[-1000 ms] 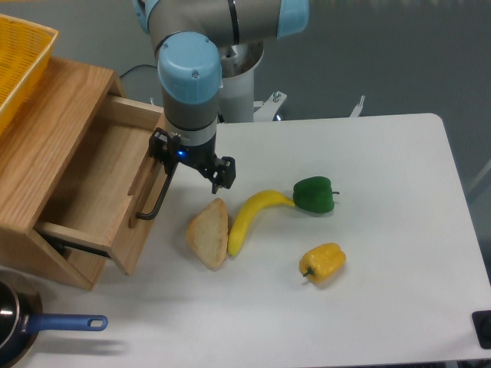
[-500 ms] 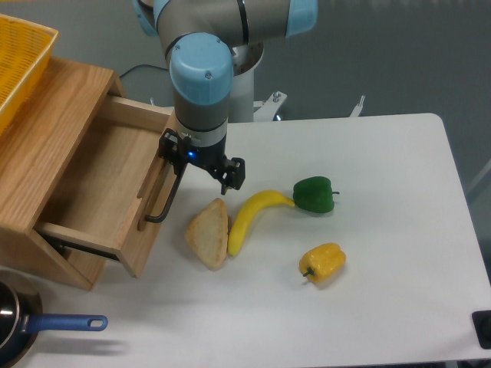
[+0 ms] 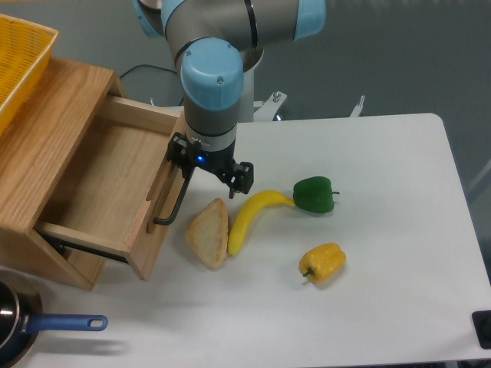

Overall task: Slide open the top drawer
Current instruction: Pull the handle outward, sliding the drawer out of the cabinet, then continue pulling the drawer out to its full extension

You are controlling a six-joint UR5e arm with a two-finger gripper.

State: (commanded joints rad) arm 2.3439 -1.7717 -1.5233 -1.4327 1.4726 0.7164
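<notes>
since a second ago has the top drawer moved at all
Yes. The top drawer has slid farther out of the cabinet, its front panel now closer to the bread.

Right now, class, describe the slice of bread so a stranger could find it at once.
Start at the open wooden drawer on the white table. Just right of its black handle lies the bread, beside a banana: the only pale, crusty item among glossy produce.

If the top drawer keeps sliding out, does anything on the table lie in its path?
No. The bread slice lies on the table just right of the top drawer front panel, beside the black bar handle, with the banana right behind it. The claw is at the handle's upper end. More travel would probably pass over the bread.
</notes>
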